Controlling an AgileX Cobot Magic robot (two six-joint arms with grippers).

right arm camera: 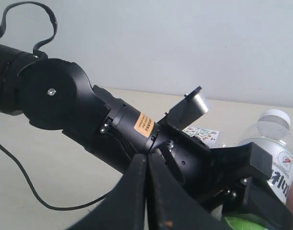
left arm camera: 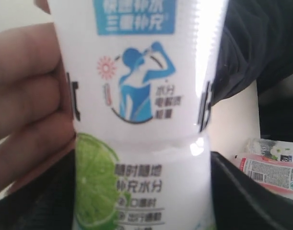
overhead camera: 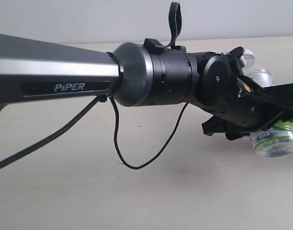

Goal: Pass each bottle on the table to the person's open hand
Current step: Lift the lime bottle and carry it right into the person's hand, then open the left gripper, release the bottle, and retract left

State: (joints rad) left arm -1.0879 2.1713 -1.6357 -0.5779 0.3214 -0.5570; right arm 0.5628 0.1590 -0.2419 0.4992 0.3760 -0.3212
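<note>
One lime-labelled bottle (left arm camera: 146, 182) (left arm camera: 139, 103) filled the centre of the left wrist view, clamped in the left gripper against the person's hand (left arm camera: 26, 110) at frame left; the handover seemed under way, calling next for a release.

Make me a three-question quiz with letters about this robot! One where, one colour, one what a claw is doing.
1. Where are the person's fingers?
A) beside the bottle in the left claw
B) far from every bottle
C) covering the camera

2. What colour is the fruit slice on that bottle?
A) red
B) green
C) purple

3. How is the right claw?
A) wide open
B) gripping a bottle
C) shut, empty

1 A: they sit right beside the held bottle.
2 B: it's a green lime.
3 C: it is closed with nothing inside.
</note>
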